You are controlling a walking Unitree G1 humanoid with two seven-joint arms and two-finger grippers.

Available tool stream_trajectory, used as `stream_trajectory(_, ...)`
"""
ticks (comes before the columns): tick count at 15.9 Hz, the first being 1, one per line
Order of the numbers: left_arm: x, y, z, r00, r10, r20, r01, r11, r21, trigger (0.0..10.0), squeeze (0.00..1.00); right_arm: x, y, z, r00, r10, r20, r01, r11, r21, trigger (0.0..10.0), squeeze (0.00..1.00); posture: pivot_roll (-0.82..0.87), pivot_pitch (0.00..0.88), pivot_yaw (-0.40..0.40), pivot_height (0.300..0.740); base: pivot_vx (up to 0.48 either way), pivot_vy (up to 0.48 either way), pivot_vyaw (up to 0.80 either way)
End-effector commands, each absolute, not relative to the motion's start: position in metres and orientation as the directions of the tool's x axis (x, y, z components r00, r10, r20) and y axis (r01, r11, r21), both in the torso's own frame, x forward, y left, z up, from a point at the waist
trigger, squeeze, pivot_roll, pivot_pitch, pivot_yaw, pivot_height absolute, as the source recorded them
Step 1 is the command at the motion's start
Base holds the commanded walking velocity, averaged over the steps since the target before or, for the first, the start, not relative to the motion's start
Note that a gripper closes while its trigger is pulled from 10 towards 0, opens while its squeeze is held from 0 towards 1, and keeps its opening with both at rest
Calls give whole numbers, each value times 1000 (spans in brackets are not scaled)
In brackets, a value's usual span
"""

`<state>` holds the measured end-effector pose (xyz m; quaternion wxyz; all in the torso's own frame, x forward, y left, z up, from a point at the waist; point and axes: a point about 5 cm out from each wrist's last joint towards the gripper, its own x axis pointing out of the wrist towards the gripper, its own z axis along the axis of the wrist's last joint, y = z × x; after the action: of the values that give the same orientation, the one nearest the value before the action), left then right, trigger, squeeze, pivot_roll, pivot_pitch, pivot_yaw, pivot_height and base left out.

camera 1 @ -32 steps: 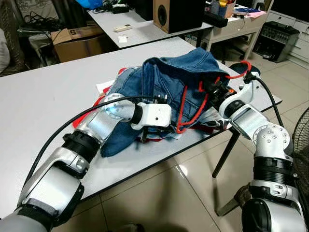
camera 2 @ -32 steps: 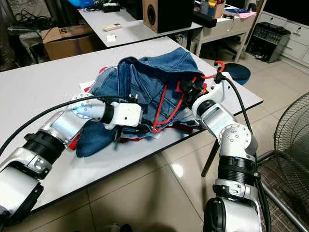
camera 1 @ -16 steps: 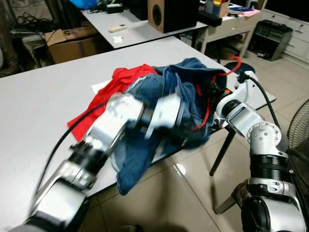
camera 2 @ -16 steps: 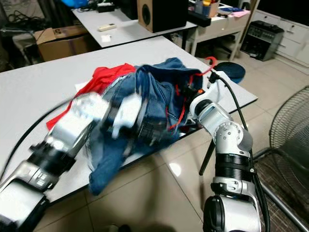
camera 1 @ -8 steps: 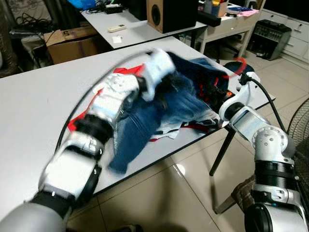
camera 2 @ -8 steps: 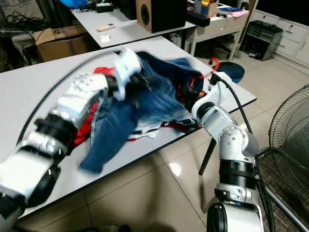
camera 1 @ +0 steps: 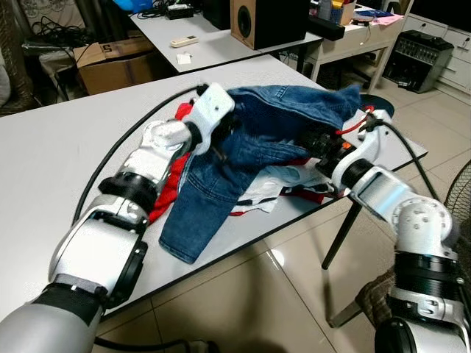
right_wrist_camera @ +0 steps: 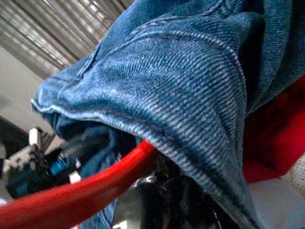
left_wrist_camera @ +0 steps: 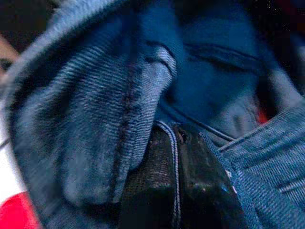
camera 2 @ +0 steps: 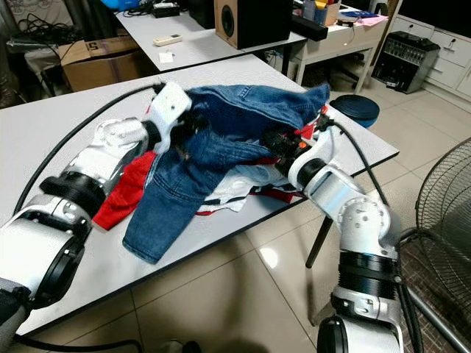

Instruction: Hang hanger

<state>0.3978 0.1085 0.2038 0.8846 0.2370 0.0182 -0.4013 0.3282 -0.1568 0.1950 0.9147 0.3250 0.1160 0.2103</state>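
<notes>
Glossy tiled floor [camera 1: 243, 287] lies open on the near side of the grey worktop [camera 1: 59, 140], with a second table [camera 1: 221, 44] behind it and a wire fan guard [camera 2: 445, 198] off its right corner. Most of the worktop's left half is bare; the denim jacket [camera 1: 243, 147] sprawls over red cloth [camera 1: 171, 187] toward the right end, one sleeve trailing close to the front edge. At the jacket's left shoulder the left gripper [camera 1: 221, 140] has its jaws closed on a denim fold. At the jacket's right side, near the worktop's corner, the right gripper [camera 1: 320, 143] is buried in cloth; I cannot tell how its jaws stand. Beside it runs the red hanger [right_wrist_camera: 81, 191], under the denim.
</notes>
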Motion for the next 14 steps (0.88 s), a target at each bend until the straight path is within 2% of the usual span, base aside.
stream_trajectory(1, 396, 116, 197, 663, -700, -265, 734, 538, 413, 0, 0, 323, -152, 197, 854, 516, -64, -360, 675, 644, 10000, 0, -15, 0, 55, 740, 0, 0, 0)
stream_trajectory(3, 395, 116, 195, 644, -709, -288, 748, 504, 432, 0, 0, 321, -151, 198, 840, 538, -65, -379, 670, 638, 10000, 0, -10, 0, 49, 740, 0, 0, 0)
stream_trajectory(4, 395, 115, 198, 626, -728, -281, 762, 492, 422, 10000, 0, 320, -151, 199, 839, 540, -66, -380, 670, 638, 10000, 0, -9, 0, 47, 740, 0, 0, 0)
stream_trajectory(5, 392, 113, 202, 559, -783, -273, 815, 458, 356, 10000, 1000, 321, -153, 199, 843, 533, -70, -374, 675, 637, 10000, 0, -9, 0, 47, 740, 0, 0, 0)
stream_trajectory(6, 390, 115, 204, 509, -812, -287, 850, 420, 318, 10000, 1000, 322, -156, 198, 852, 518, -79, -358, 686, 634, 10000, 0, -4, 0, 46, 740, 0, 0, 0)
stream_trajectory(9, 387, 125, 209, 459, -841, -287, 879, 382, 287, 10000, 1000, 326, -166, 199, 884, 460, -83, -309, 708, 635, 10000, 0, 2, 0, 48, 740, 0, 0, 0)
stream_trajectory(10, 384, 132, 213, 420, -863, -280, 899, 354, 259, 10000, 757, 327, -171, 199, 897, 434, -83, -287, 715, 637, 10000, 0, 6, 0, 47, 740, 0, 0, 0)
stream_trajectory(11, 382, 136, 216, 393, -882, -262, 912, 336, 236, 10000, 0, 328, -173, 200, 902, 424, -83, -279, 719, 637, 10000, 0, 7, 0, 47, 740, 0, 0, 0)
stream_trajectory(13, 372, 148, 228, 298, -932, -206, 949, 267, 167, 10000, 0, 329, -178, 203, 913, 403, -69, -273, 726, 631, 10000, 0, 12, 0, 45, 740, 0, 0, 0)
stream_trajectory(14, 370, 152, 230, 278, -939, -202, 956, 250, 153, 10000, 0, 330, -179, 205, 914, 402, -57, -277, 721, 635, 10000, 0, 12, 0, 45, 740, 0, 0, 0)
